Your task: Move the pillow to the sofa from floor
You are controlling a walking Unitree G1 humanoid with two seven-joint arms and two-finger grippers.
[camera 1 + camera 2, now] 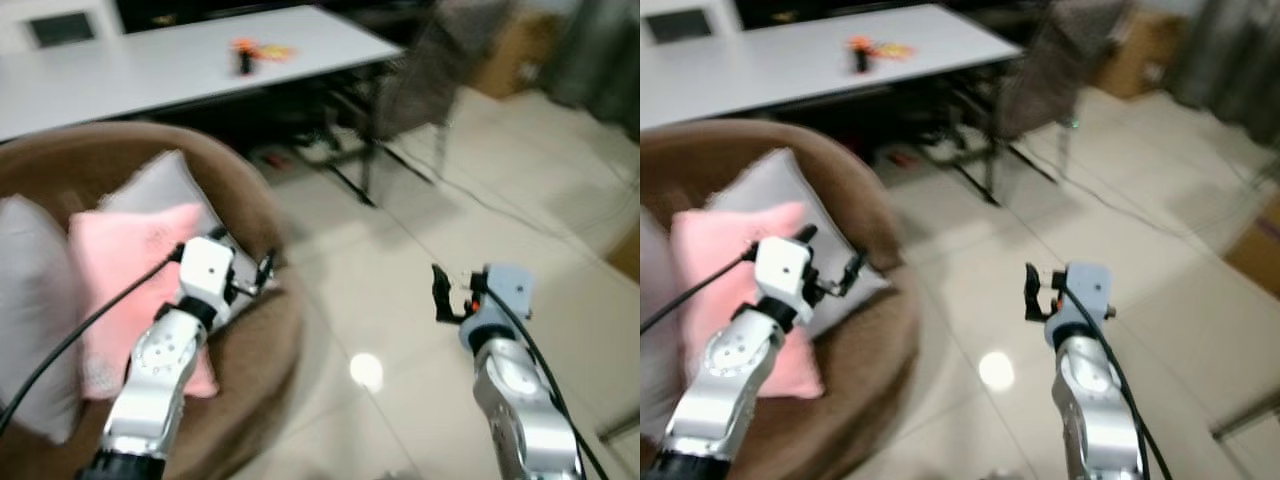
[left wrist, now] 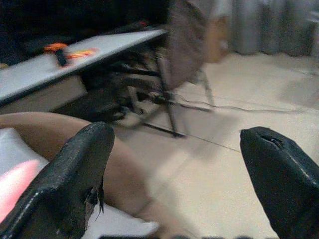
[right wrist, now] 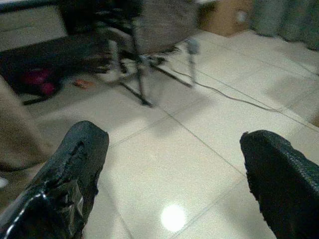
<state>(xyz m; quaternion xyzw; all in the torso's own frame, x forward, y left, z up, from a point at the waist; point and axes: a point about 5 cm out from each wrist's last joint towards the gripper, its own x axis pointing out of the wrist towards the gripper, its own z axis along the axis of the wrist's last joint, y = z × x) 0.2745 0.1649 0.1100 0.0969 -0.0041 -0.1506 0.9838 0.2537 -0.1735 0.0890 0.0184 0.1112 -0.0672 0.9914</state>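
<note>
Pink pillow [image 1: 120, 270] sits on the brown sofa [image 1: 250, 360] against grey cushions, both end effectors, left [image 1: 262, 272] and right [image 1: 440, 293], spread and empty, so placement looks done, blur permitting; next move: back the arms clear.

All frames soft with motion blur. Pink pillow [image 1: 125, 270] partly covered by the left arm; its lower edge hard to trace. White cushion [image 1: 25, 300] cut by the picture's left edge. Brown sofa [image 1: 255, 340] runs off the bottom and left edges. Small orange and dark items [image 1: 255, 52] on the white counter [image 1: 150, 65] too blurred to identify. Chair [image 1: 415, 75] beyond it smeared, shape unclear. Red object [image 3: 37, 79] under the counter unidentifiable.
</note>
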